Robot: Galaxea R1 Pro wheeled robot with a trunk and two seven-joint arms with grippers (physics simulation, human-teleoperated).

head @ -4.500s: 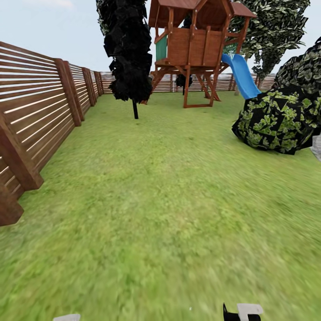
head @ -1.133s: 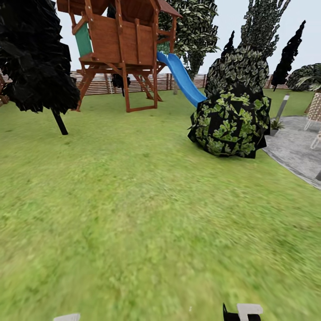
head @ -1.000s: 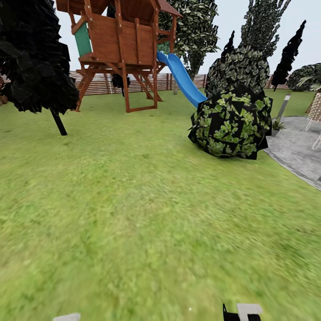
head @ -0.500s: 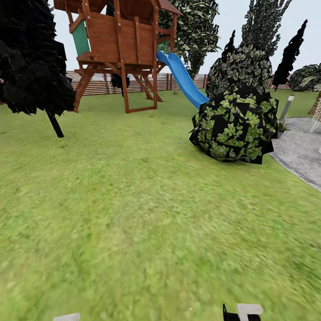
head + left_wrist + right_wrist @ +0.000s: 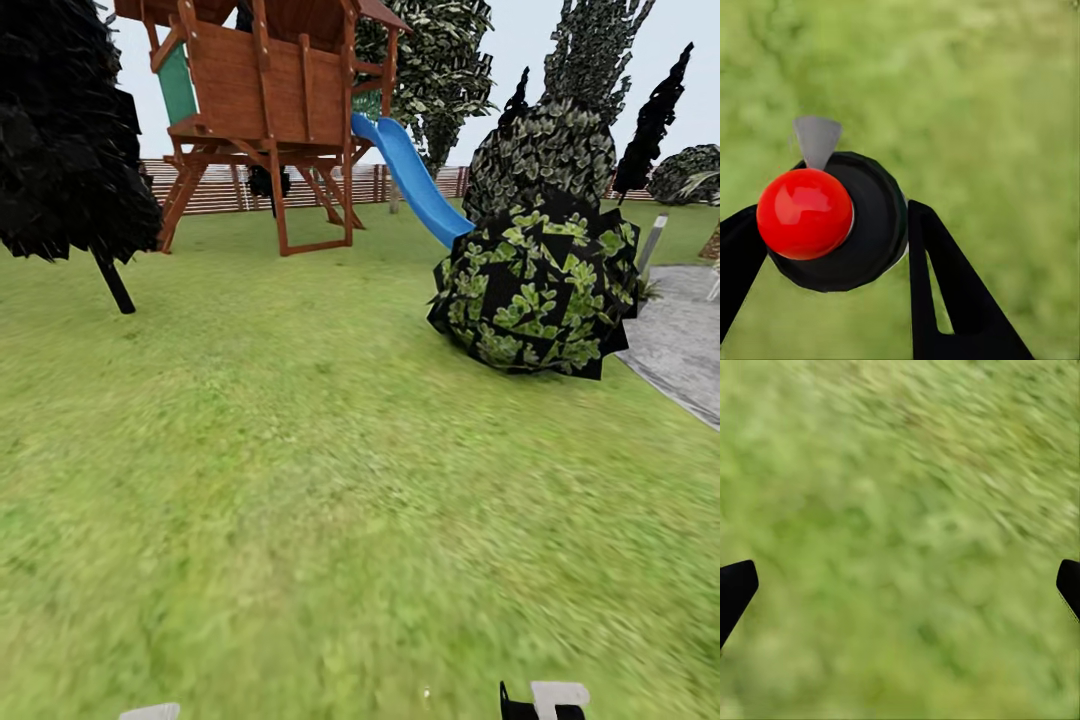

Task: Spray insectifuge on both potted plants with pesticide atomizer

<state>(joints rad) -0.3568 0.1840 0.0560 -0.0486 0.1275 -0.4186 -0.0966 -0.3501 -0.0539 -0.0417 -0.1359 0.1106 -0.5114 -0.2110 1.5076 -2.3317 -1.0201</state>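
From the head view, a wide green lawn [image 5: 330, 480] runs ahead to a wooden play tower [image 5: 270, 100] with a blue slide [image 5: 415, 185] coming down its right side. A dark tree [image 5: 65, 140] stands at the left, a round leafy bush [image 5: 540, 290] at the right, and just past the bush lies the edge of a grey paved patio [image 5: 685, 345]. A brown slatted fence [image 5: 330, 185] closes the far side behind the tower. Small pale parts of the robot show at the bottom edge.

In the left wrist view, the left tool [image 5: 832, 240] is clamped on the sprayer [image 5: 840, 221]: its black fingers [image 5: 945, 292] press against both sides of the round black body, which has a red ball top and a small grey nozzle, with blurred grass beneath.

In the right wrist view, the right tool [image 5: 900, 585] stands wide apart, its black fingertips [image 5: 735, 589] at opposite edges, nothing between them but grass.
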